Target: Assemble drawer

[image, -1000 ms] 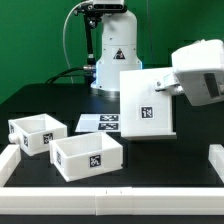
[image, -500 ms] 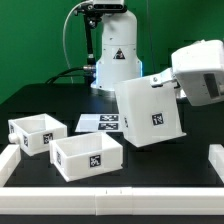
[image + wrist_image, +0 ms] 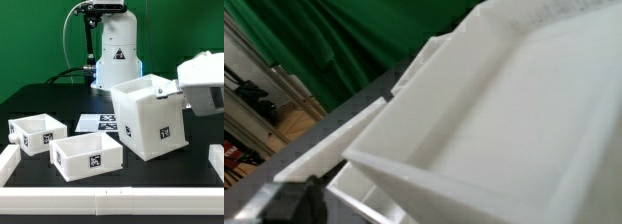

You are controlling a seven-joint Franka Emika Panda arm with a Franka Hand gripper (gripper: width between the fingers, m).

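Observation:
The big white drawer case [image 3: 150, 120] stands on the black table at the exterior view's right, slightly tilted, open top up, a marker tag on its near face. My gripper [image 3: 167, 92] hangs at the case's upper right rim left of the white wrist housing, open, with the jaws spread. In the wrist view the case's white walls [image 3: 509, 120] fill the picture and one dark finger [image 3: 295, 205] shows off to the side, apart from the wall. Two small open white drawer boxes [image 3: 36, 132] [image 3: 87, 155] sit at the exterior view's left.
The marker board [image 3: 100, 123] lies flat behind the small boxes. The arm's white base [image 3: 115, 55] stands at the back. Low white rails [image 3: 110, 205] edge the table's front and both sides. A green curtain [image 3: 349, 40] shows in the wrist view.
The case hung flat-faced in the grip a second ago. It has since swung down and turned to stand on the table, while the jaws spread apart.

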